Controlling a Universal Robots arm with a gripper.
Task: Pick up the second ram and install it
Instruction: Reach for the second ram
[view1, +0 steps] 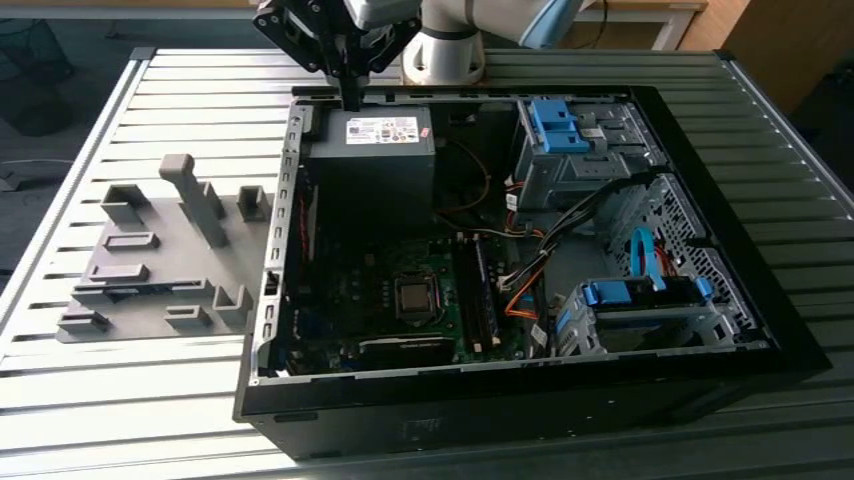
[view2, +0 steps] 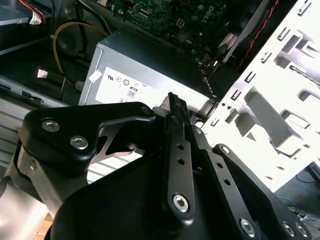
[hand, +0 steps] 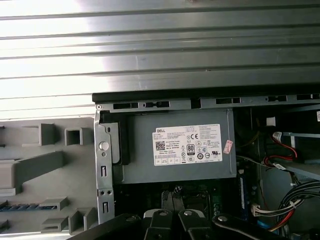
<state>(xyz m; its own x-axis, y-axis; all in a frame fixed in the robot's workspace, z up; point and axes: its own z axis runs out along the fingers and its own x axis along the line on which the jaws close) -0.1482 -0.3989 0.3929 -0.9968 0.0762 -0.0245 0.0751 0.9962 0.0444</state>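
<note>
My gripper hangs over the far edge of the open computer case, just above the grey power supply. Its black fingers stand shut together with nothing between them. In the first wrist view the power supply lies directly below the fingers. A thin dark strip with blue patches, which looks like the second ram, lies in a slot of the grey fixture at the exterior view's left, outside the case and well apart from the gripper. That strip also shows in the first wrist view.
The motherboard with long black slots fills the case floor. Drive cages with blue clips and loose cables occupy the exterior view's right. Upright grey blocks rise from the fixture. All of it rests on a slatted metal table.
</note>
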